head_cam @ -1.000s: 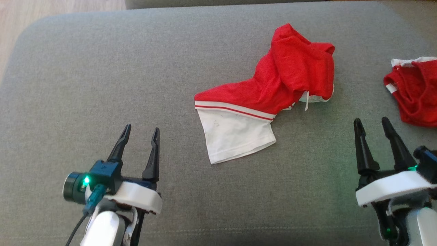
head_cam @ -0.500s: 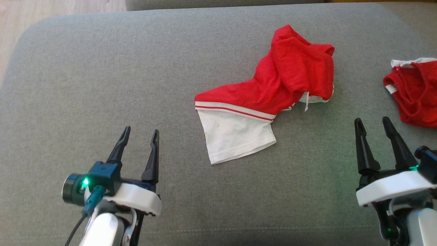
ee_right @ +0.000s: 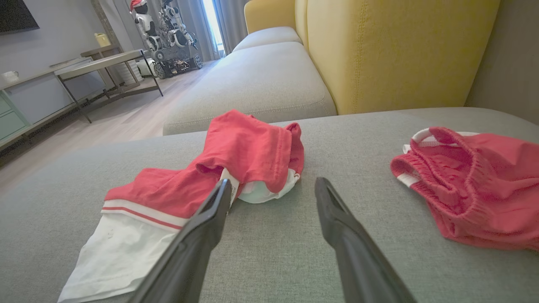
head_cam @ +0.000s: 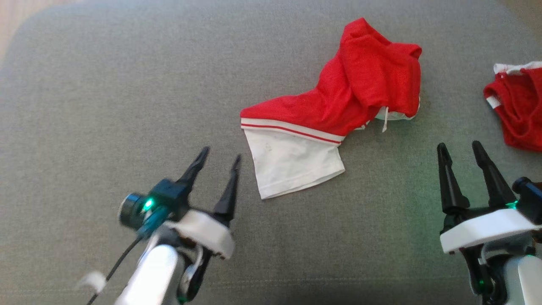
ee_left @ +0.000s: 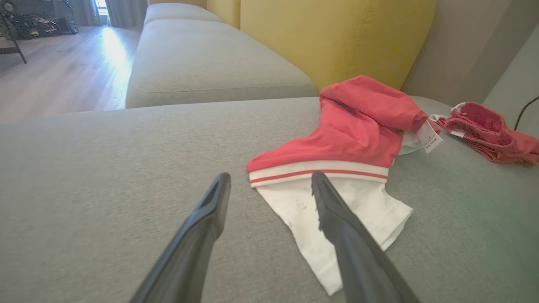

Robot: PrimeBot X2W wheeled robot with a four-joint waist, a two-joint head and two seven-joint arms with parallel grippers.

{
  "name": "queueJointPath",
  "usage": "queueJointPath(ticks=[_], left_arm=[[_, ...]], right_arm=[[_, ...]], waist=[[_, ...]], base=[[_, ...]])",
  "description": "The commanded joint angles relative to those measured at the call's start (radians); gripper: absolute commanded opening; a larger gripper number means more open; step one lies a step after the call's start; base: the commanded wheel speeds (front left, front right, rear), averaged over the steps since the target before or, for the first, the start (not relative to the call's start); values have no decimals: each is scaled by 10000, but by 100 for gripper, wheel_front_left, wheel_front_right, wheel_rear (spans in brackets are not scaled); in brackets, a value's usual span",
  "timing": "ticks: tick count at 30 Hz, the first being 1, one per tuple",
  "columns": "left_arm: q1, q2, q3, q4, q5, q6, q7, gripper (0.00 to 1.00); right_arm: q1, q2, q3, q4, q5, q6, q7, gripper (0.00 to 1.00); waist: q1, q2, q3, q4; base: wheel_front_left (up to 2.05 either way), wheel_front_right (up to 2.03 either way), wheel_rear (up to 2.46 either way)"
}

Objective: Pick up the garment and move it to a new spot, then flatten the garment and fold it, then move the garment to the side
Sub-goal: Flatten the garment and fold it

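Observation:
The garment (head_cam: 334, 106) is a red piece with a white lower part and a red-and-white stripe, lying crumpled on the grey cushion (head_cam: 106, 106). It also lies ahead in the left wrist view (ee_left: 345, 139) and the right wrist view (ee_right: 227, 168). My left gripper (head_cam: 221, 157) stands open just left of the garment's white end, with nothing between its fingers. In the left wrist view its right fingertip (ee_left: 320, 185) overlaps the white part. My right gripper (head_cam: 460, 149) is open and empty at the lower right, apart from the garment.
A second red garment (head_cam: 516, 106) with white trim lies bunched at the cushion's right edge, seen too in the right wrist view (ee_right: 471, 185). A yellow sofa back (ee_right: 400, 50) rises behind the cushion. Wooden floor (ee_left: 54, 75) lies beyond the far left edge.
My left gripper has moved right and forward, close to the garment's white end. The head camera has tilted slightly. The right gripper and both garments stay put.

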Motion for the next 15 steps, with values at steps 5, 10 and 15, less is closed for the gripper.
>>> queueJointPath(ticks=[5,10,15], left_arm=[[-823,-230,-292,581,-202,-248,538,100],[-900,-358,-594,1557,-650,-398,1032,100],[-739,-414,-717,1933,-1154,-489,1282,100]], right_arm=[[-564,-250,305,-366,53,33,2,100],[-623,-244,282,-283,92,33,-26,100],[-608,-239,244,-187,137,33,-43,100]], waist=[[0,0,445,-314],[0,0,566,-526],[0,0,563,-591]], base=[[0,0,0],[0,0,0],[0,0,0]])
